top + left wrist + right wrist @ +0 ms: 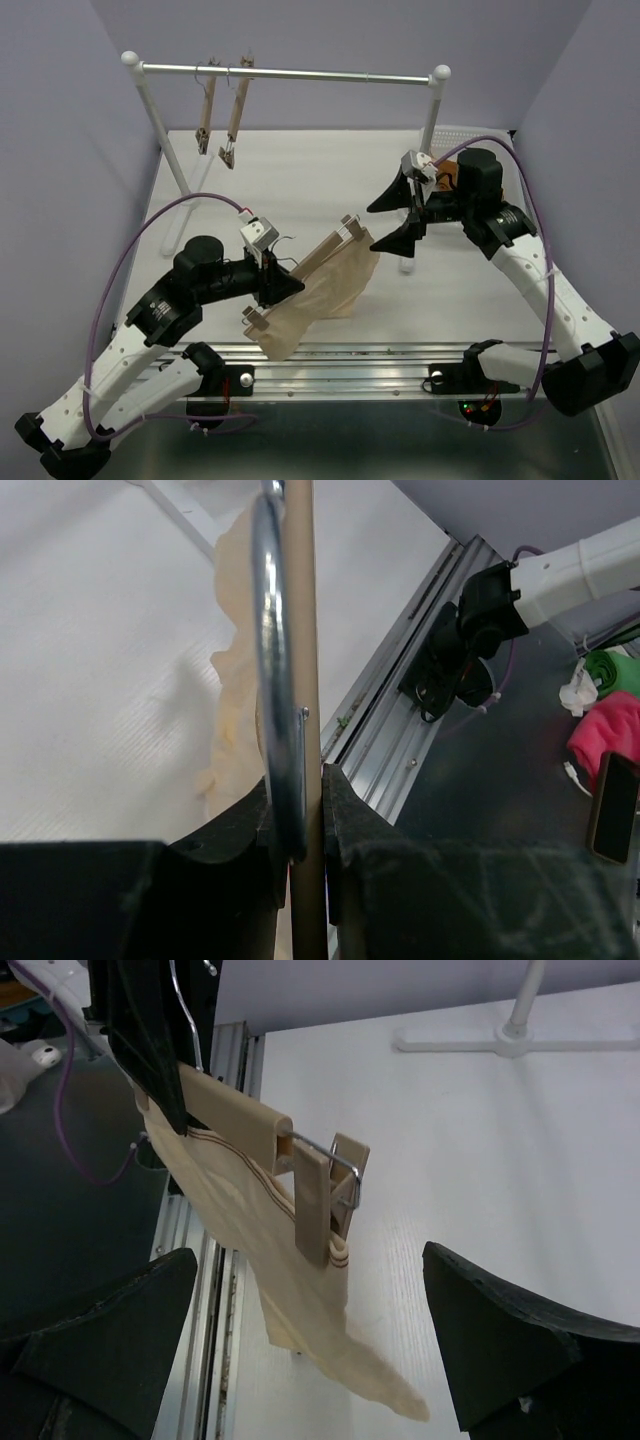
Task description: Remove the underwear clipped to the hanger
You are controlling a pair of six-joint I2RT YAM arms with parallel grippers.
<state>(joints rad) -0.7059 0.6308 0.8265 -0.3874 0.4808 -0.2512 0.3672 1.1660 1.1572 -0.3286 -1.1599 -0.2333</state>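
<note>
The hanger (315, 262) is a light-brown wooden bar held slanted above the table, with a clip at each end. The pale beige underwear (325, 290) hangs from both clips. My left gripper (282, 287) is shut on the middle of the bar; in the left wrist view the jaws (305, 810) pinch the bar (303, 660) beside the metal hook (270, 640), with the underwear (235, 690) behind. My right gripper (400, 218) is open and empty, just right of the hanger's far end. In the right wrist view (305, 1260) it faces the end clip (332, 1200) and the hanging underwear (280, 1260).
A white clothes rail (300, 72) spans the back, with two empty hangers (205, 120) (237, 115) on its left part. Its right post foot (405, 265) stands near my right gripper. A white basket (455, 135) sits back right. An aluminium rail (350, 360) runs along the near edge.
</note>
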